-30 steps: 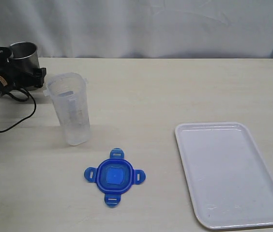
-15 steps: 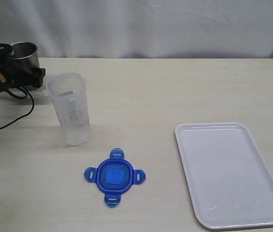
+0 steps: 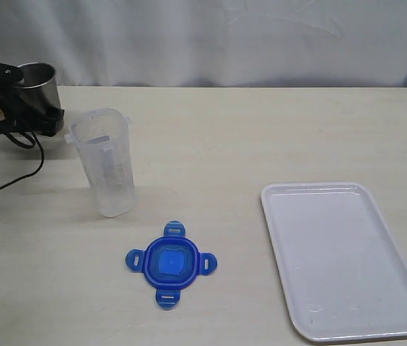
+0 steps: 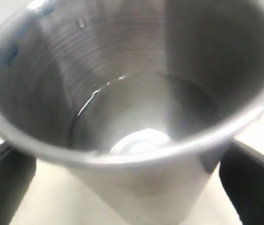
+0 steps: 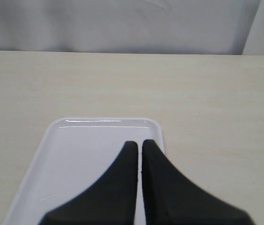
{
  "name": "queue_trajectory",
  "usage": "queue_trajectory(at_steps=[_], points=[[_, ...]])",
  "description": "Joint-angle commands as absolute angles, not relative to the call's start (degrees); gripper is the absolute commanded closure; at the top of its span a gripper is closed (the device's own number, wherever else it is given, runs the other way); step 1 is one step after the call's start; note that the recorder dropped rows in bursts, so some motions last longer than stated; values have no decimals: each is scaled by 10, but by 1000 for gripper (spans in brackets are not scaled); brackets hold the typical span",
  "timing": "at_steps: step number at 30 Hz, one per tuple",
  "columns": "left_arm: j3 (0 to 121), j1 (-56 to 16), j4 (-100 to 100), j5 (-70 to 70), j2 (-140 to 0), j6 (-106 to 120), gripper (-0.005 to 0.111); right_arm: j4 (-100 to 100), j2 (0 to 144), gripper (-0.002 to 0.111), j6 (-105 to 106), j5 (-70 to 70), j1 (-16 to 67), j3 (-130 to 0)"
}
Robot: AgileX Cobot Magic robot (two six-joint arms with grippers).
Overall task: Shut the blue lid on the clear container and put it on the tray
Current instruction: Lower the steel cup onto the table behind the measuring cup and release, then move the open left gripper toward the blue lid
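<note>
blue lid [image 3: 171, 264] lies flat near the counter's front edge, with the clear container [image 3: 107, 162] upright behind it. both are apart from the left gripper [image 4: 127, 192], spread around a steel cup [image 4: 136, 108] at the back left corner. the right gripper [image 5: 139, 154], fingers pressed together, hangs over the tray [image 5: 85, 154] at the front right corner.

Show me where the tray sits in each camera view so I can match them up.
Exterior view: the tray lies at the lower right, on the table.
Left wrist view: not in it; the steel cup fills the picture.
Right wrist view: the tray lies under the right gripper.
Shared landmark: the white curtain behind the table's far edge, in the exterior and right wrist views.
</note>
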State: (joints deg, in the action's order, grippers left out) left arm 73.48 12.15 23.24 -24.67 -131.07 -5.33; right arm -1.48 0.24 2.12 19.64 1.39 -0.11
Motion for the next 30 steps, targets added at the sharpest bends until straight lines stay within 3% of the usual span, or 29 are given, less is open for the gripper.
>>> queue_trajectory(at_steps=[1, 7, 10, 20, 25, 30], points=[[733, 123, 233, -211, -1291, -64, 2, -10, 0, 104, 21, 196, 15, 0], [716, 123, 238, -172, -1275, -93, 2, -10, 0, 104, 21, 196, 15, 0], [657, 123, 259, -264, -1252, -93, 2, -10, 0, 104, 21, 196, 15, 0], [510, 123, 253, -256, -1169, -123, 2, -10, 0, 104, 21, 196, 15, 0], [402, 123, 249, -217, -1036, -126, 2, -10, 0, 104, 21, 196, 15, 0], [338, 120, 250, -93, -885, -178, 5, -10, 0, 104, 21, 196, 15, 0]])
